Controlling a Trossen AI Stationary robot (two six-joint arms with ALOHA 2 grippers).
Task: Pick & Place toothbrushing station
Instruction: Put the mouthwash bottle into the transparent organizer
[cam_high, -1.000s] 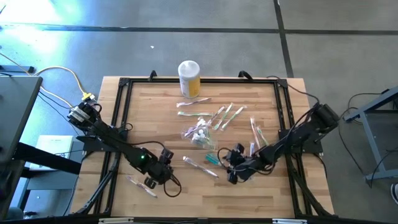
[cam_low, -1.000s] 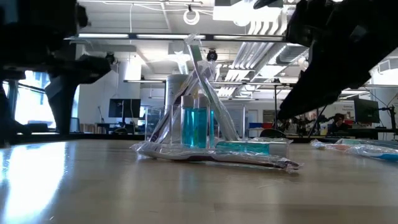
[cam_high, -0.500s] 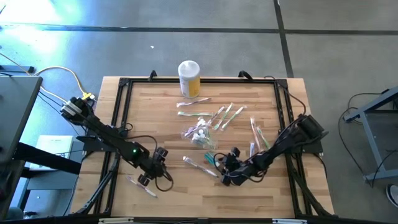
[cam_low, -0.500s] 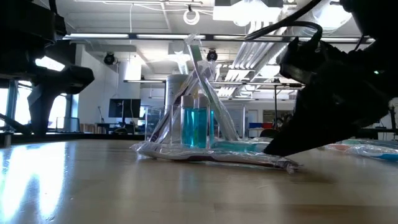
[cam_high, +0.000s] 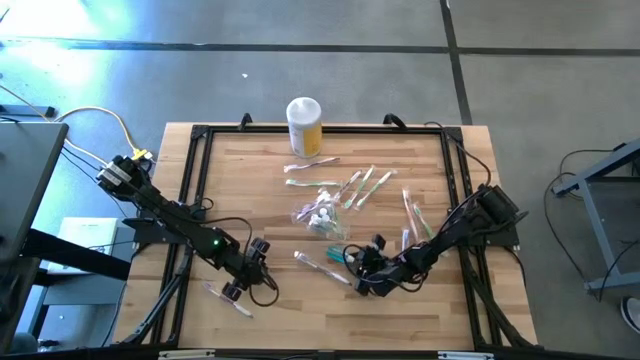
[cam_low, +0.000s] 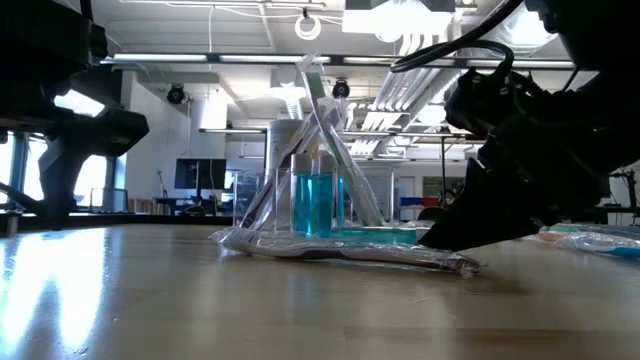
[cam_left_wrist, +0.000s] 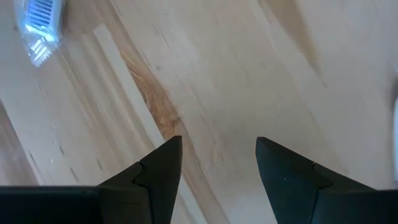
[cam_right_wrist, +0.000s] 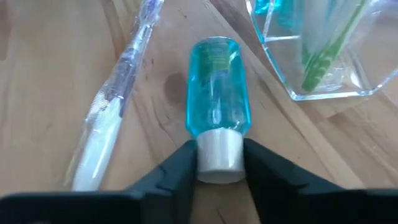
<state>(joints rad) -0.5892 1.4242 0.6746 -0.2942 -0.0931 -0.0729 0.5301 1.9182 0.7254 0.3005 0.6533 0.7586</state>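
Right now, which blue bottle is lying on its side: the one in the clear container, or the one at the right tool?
The blue bottle with the white cap at the right tool lies flat on the table; its cap sits between the tool's fingers. The other stands upright in the clear container.

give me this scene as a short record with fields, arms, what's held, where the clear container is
left pincer: open, empty, over bare wood at the table's near left
right pincer: closed around the white cap of a lying blue bottle
clear container: upright just beyond the bottle, toothbrushes inside
wrapped toothbrush: flat beside the bottle
yellow jar: far edge of the table, untouched
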